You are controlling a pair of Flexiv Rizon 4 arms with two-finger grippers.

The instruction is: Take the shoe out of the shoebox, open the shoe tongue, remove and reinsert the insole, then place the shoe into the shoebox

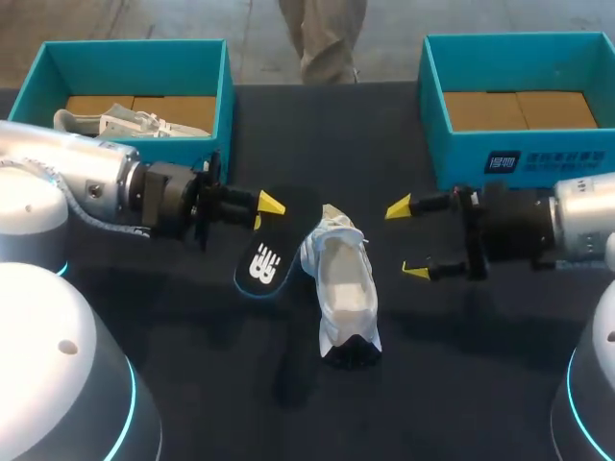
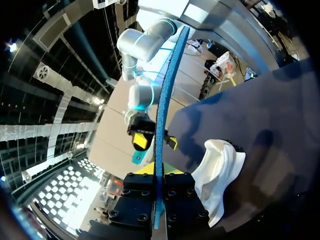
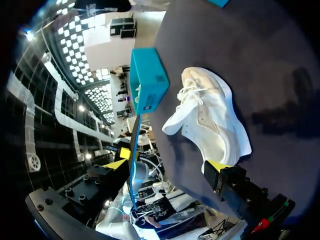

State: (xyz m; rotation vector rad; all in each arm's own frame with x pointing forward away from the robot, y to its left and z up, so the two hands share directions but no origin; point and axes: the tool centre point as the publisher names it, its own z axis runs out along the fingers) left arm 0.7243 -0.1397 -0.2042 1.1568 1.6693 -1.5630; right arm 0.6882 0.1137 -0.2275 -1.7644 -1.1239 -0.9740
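The white shoe [image 1: 343,288] stands upright on the dark table, heel toward me, tongue end toward the far side. My left gripper [image 1: 261,209] is shut on the black insole [image 1: 273,248], which hangs tilted just left of the shoe, logo up. In the left wrist view the insole [image 2: 163,115] stands edge-on between the fingers of my left gripper [image 2: 159,175], the shoe [image 2: 216,172] beside it. My right gripper [image 1: 408,240] stands open right of the shoe, nothing in it. In the right wrist view my right gripper [image 3: 167,165] faces the shoe [image 3: 212,120] and the insole edge [image 3: 134,150].
A teal shoebox [image 1: 223,96] at the back left holds another pale shoe [image 1: 125,122]. A second teal shoebox [image 1: 432,106] stands at the back right with only brown card inside. The left box [image 3: 147,82] shows beyond the shoe in the right wrist view.
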